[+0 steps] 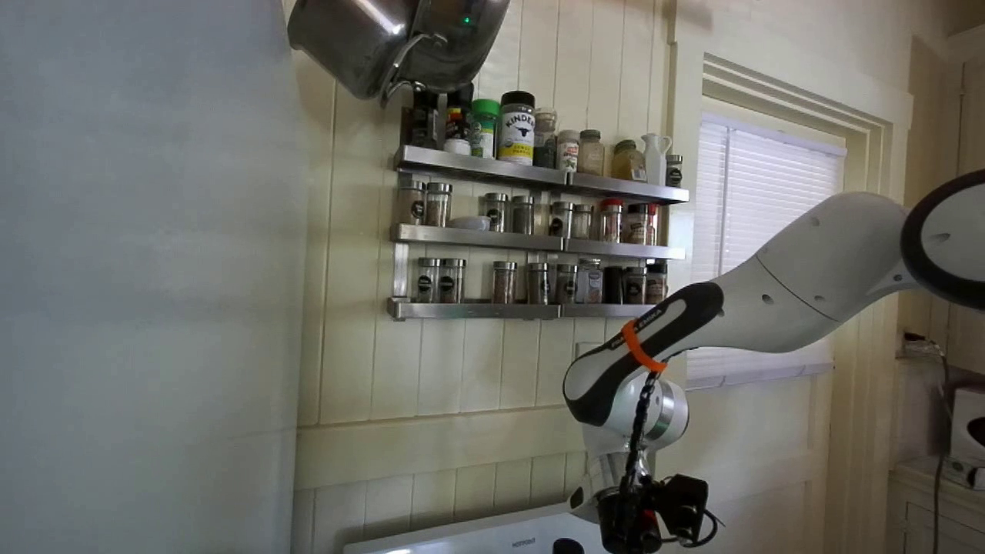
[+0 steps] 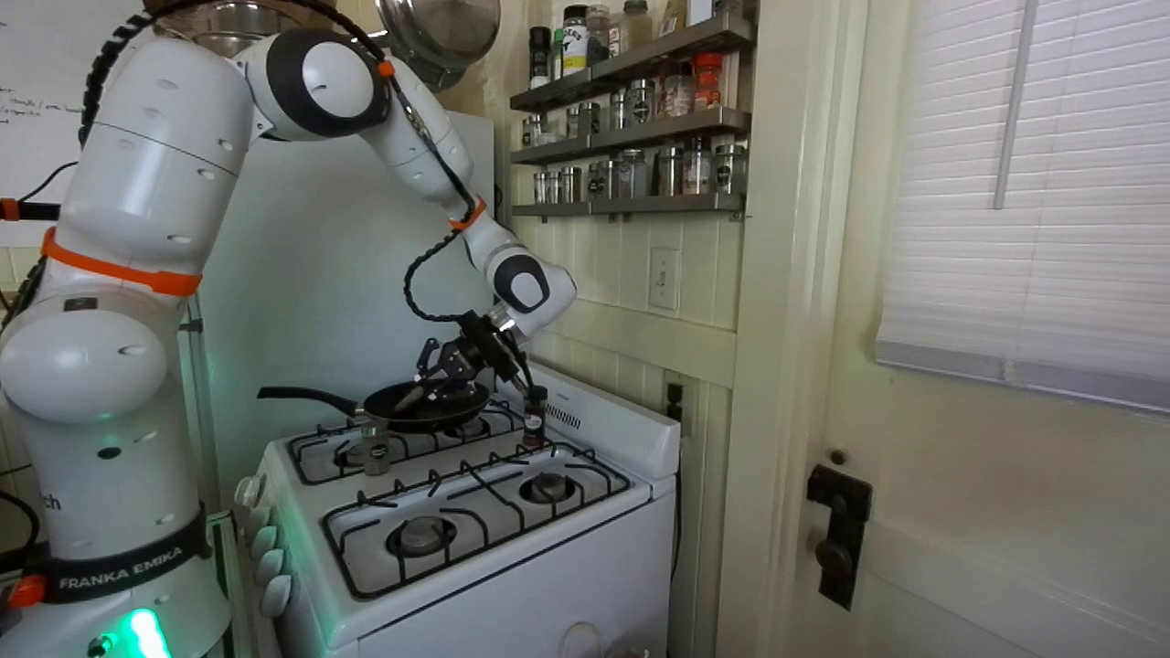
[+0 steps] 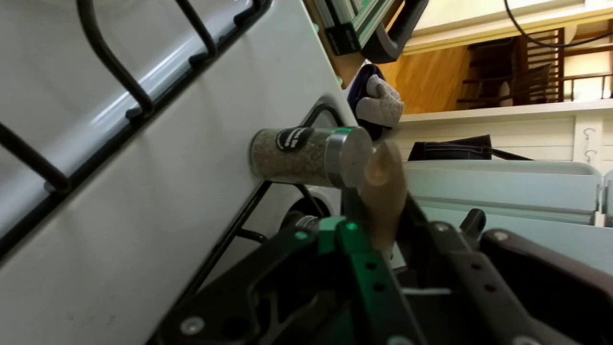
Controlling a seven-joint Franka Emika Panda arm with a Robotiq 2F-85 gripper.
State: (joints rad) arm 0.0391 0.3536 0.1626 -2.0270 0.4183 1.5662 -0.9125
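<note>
Wall shelves near window blinds

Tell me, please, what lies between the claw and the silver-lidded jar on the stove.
A wooden-looking utensil, gripped by the claw, lies between them. In the wrist view, its blurred end overlaps the jar's lid; I cannot tell whether they touch.

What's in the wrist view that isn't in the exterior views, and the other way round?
Only the wrist view: a gray cloth and a wooden chair.
Only the exterior views: wall shelves and a window blind.
Shared by the wrist view and an exterior view: a glass jar on the stove, and the gripper with a wooden utensil between its fingers.
</note>
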